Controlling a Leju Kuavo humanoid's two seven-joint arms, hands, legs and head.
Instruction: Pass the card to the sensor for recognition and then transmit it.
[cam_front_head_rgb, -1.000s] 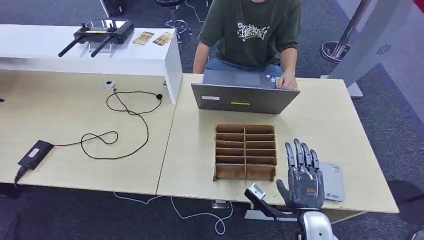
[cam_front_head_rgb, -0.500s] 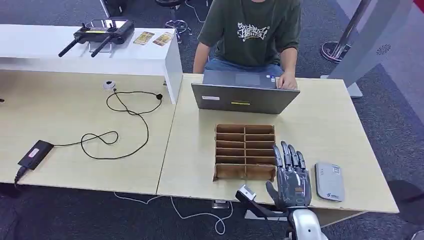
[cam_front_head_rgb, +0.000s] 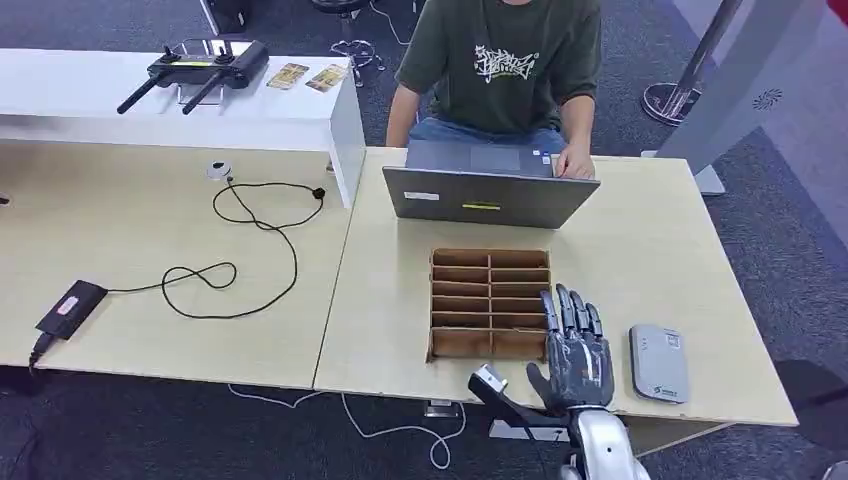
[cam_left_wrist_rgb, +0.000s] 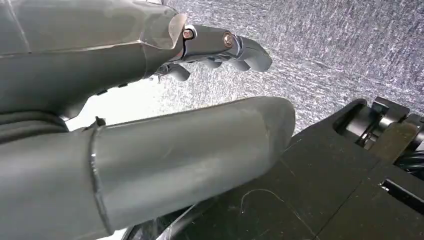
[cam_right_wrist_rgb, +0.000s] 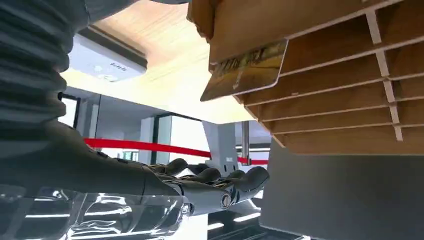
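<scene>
- Now lying at the table's 9 o'clock edge: a black power brick (cam_front_head_rgb: 69, 306), trailing a looping black cable (cam_front_head_rgb: 245, 245) toward 12 o'clock.
- Sitting on the white shelf (cam_front_head_rgb: 170, 100) at 11 o'clock: a black controller (cam_front_head_rgb: 195, 68) and two small cards (cam_front_head_rgb: 306, 77).
- Hanging off the table over grey carpet: the left hand (cam_left_wrist_rgb: 150, 100), fingers apart, holding nothing.
- Standing mid-table: a wooden slotted rack (cam_front_head_rgb: 490, 303), with an open laptop (cam_front_head_rgb: 490, 195) just at its 12 o'clock and a person (cam_front_head_rgb: 500, 65) typing behind it.
- Sticking out of one rack slot in the right wrist view: the gold card (cam_right_wrist_rgb: 245, 70), tilted, free of any fingers.
- Hovering flat, fingers stretched and spread, gripping nothing: the right hand (cam_front_head_rgb: 573, 355), just at the rack's 4 o'clock corner.
- Resting at the hand's 3 o'clock, apart from it: the grey sensor (cam_front_head_rgb: 658, 363), flat near the table's front edge.
</scene>
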